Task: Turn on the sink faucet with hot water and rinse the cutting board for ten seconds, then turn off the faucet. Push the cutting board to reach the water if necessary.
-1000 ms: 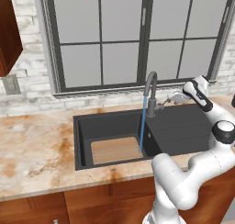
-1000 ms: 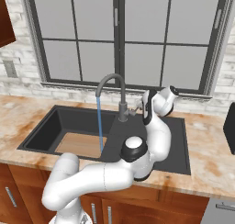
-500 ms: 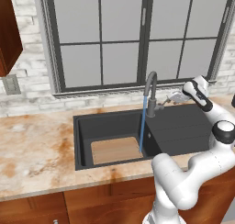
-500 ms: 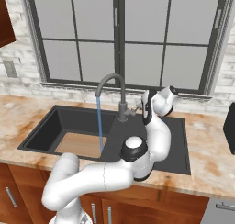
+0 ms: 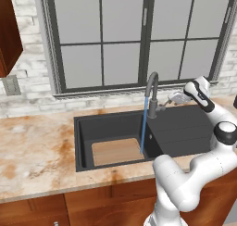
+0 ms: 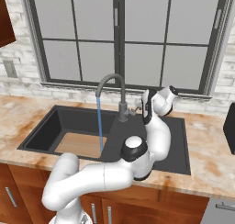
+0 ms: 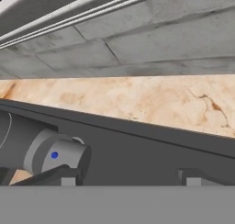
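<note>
Water (image 5: 144, 128) falls in a thin blue stream from the tap (image 5: 152, 97) onto the right edge of the cutting board (image 5: 115, 151), which lies flat on the bottom of the sink (image 5: 83, 141). My claw (image 5: 172, 99) sits just right of the tap, level with its small side handle. My fingertips (image 7: 69, 178) stand apart, with the handle's round end (image 7: 57, 156) just above the left one; whether they touch it I cannot tell.
</note>
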You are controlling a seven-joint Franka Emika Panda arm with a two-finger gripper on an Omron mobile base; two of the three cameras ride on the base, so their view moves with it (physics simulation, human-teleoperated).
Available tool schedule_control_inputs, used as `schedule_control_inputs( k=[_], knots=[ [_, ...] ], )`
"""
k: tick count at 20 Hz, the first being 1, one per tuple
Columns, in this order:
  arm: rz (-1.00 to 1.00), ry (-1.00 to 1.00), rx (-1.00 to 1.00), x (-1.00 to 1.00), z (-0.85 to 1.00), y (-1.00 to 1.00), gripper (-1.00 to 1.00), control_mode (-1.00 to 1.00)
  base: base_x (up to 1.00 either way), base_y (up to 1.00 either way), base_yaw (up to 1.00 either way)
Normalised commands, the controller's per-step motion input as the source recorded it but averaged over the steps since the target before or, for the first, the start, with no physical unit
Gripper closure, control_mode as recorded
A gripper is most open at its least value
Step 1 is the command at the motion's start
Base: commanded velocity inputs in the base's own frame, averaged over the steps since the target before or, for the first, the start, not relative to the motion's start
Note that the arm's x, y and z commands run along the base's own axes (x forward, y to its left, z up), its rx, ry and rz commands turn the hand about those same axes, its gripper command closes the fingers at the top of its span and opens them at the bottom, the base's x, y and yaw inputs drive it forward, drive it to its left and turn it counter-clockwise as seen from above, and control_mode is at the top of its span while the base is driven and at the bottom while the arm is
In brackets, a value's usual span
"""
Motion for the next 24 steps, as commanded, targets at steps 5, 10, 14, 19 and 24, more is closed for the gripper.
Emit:
schedule_control_inputs(
  k=[5, 10, 14, 19, 24],
  knots=[
    [0.0, 0.01, -0.01, 0.0, -0.22, 0.43, -1.0, -1.0, 0.0, 0.0, 0.0],
    [0.0, 0.02, -0.02, 0.0, -0.26, 0.46, -1.0, -1.0, 0.0, 0.0, 0.0],
    [0.0, 0.03, -0.02, 0.0, -0.3, 0.48, -1.0, -1.0, 0.0, 0.0, 0.0],
    [0.0, 0.03, -0.02, 0.0, -0.3, 0.5, -1.0, -1.0, 0.0, 0.0, 0.0],
    [0.0, 0.03, -0.02, 0.0, -0.3, 0.53, -1.0, -1.0, 0.0, 0.0, 0.0]
  ],
)
